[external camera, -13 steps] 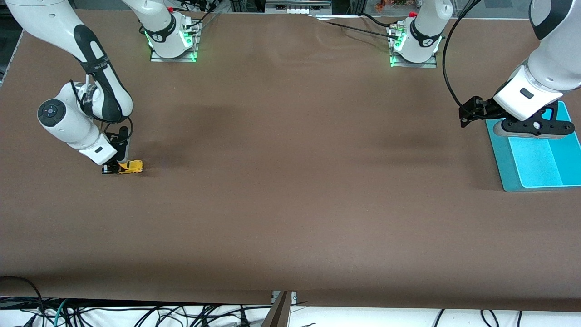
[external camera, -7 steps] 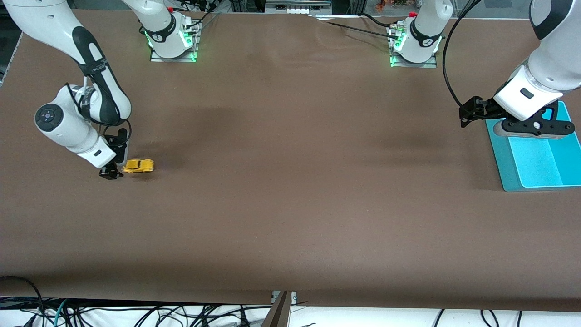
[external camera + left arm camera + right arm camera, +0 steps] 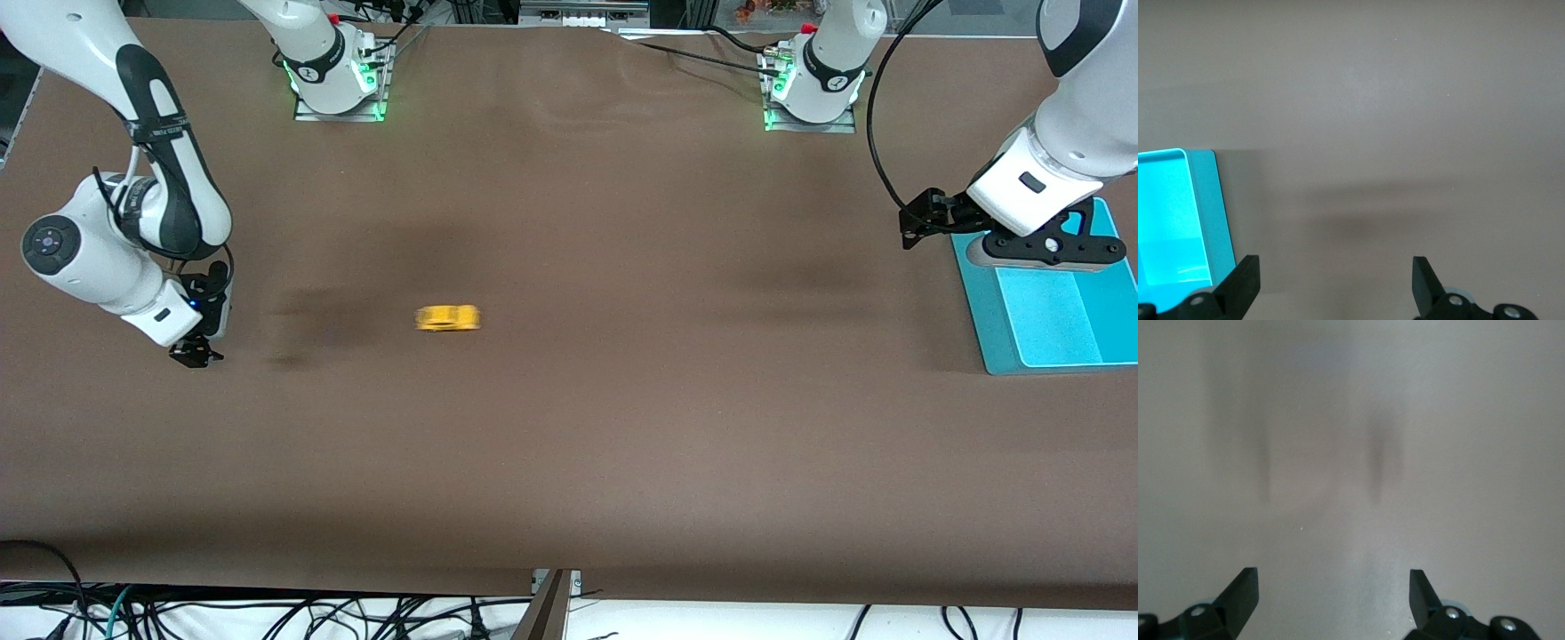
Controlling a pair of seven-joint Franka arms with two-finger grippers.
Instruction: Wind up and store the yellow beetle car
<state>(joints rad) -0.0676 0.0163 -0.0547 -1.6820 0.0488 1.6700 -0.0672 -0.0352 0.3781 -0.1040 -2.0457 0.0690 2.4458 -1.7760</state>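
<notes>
Yellow plastic, blurred by motion: the tiny yellow beetle car [image 3: 448,317] is free on the brown worktop [image 3: 569,444], well apart from both arms, roughly between the right arm's end of the worktop and its middle.

Order of description follows the front view from one edge to the other.

- Right gripper [image 3: 190,354]: low over the worktop at the right arm's end, jaws spread and empty. Its wrist view shows only bare brown surface between the black fingertips [image 3: 1238,590].
- Car: the smear suggests it is rolling toward the left arm's end. No gripper controls it.
- Left gripper [image 3: 1045,248]: waits over the edge of the shallow turquoise plastic tray [image 3: 1067,347], jaws spread and empty; the tray corner shows in its wrist view.

Probable faults from here:

1. The car may veer and stop where neither arm reaches it easily — or run off the worktop edge nearest the front camera.
2. It may strike the tray wall and tip over, since nothing guides it.
3. A grasp attempted on a moving car is likely to miss or knock it aside; the body is small against the jaws.
</notes>
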